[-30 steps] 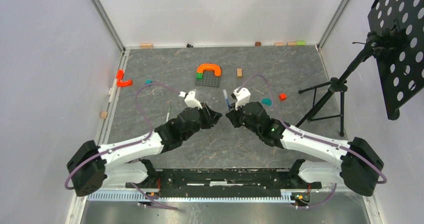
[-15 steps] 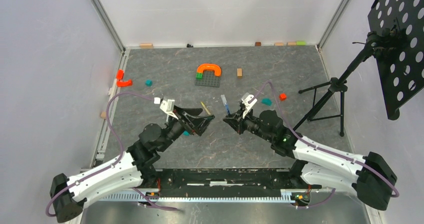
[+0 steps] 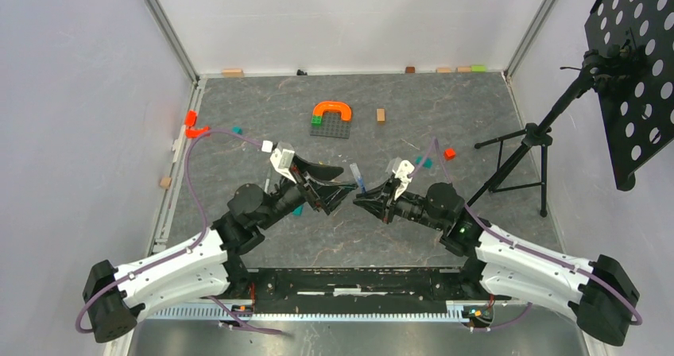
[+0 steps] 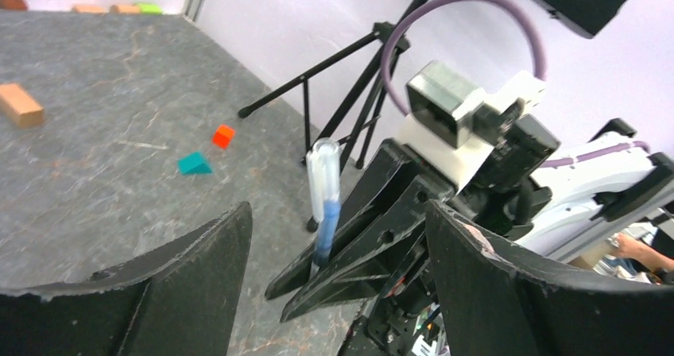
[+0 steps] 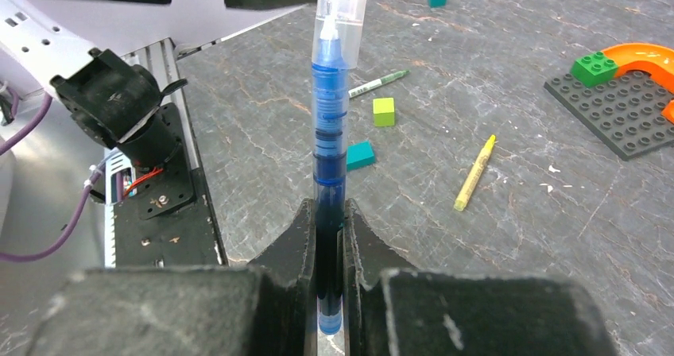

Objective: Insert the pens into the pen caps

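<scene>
A blue pen stands upright between the fingers of my right gripper, which is shut on its lower barrel. A clear pen cap sits over its tip. From above, the same pen rises from the right gripper at mid-table. My left gripper faces it with jaws wide open, one finger on each side of the capped pen and touching nothing. A tan-yellow pen and a pale green pen lie loose on the table.
A grey brick plate with an orange arch lies at the back. A tan block, a teal piece, a red cube and orange pieces are scattered about. A black tripod stands at right. A lime cube and a teal block lie near the pens.
My left gripper went from slightly open to wide open and its arm rose. The right gripper shifted a little and kept hold of the blue pen.
</scene>
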You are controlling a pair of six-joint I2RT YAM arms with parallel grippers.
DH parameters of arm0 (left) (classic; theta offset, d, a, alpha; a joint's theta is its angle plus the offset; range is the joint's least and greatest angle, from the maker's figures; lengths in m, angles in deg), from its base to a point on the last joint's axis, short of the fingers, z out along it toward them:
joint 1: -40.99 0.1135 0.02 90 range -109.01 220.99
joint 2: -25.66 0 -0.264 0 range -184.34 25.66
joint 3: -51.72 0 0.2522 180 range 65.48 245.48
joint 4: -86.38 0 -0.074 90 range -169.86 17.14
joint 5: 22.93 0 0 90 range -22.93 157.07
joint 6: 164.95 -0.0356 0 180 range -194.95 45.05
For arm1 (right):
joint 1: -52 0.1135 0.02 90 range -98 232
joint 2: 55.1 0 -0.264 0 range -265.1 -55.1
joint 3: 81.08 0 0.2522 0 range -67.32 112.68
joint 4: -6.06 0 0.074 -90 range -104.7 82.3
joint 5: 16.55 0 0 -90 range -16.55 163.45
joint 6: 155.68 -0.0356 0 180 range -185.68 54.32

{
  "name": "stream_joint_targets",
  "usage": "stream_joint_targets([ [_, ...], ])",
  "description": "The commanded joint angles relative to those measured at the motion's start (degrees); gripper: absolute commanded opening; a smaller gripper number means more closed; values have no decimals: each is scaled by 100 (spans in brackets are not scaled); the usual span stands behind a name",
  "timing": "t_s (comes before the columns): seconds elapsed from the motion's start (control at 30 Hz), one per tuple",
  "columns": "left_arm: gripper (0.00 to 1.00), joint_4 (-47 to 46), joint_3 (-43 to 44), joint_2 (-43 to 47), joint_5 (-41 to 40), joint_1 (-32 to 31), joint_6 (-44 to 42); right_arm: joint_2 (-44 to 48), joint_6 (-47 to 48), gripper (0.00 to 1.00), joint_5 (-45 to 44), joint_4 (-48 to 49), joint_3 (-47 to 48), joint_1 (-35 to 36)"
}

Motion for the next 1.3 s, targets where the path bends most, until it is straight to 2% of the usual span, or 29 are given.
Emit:
stream_joint_targets([
  [0.0, 84, -482, 408, -125, 358, 18, -146, 232, 91, 0, 321, 322, -54, 18],
  [0.33, 74, -630, 507, -385, 391, 16, -102, 440, 76, 0, 483, 266, -45, 27],
  [0.5, 66, -914, 579, -567, 572, 18, -78, 423, 67, 0, 557, 240, -44, 27],
  [0.73, 52, -853, 804, -736, 706, 15, -134, 405, 73, 0, 554, 205, -32, 31],
  [1.03, 35, -823, 911, -935, 858, 15, -134, 335, 67, 0, 564, 196, 33, 35],
  [1.27, 11, -809, 903, -984, 973, 17, -170, 241, 47, 0, 551, 188, 121, 35],
])
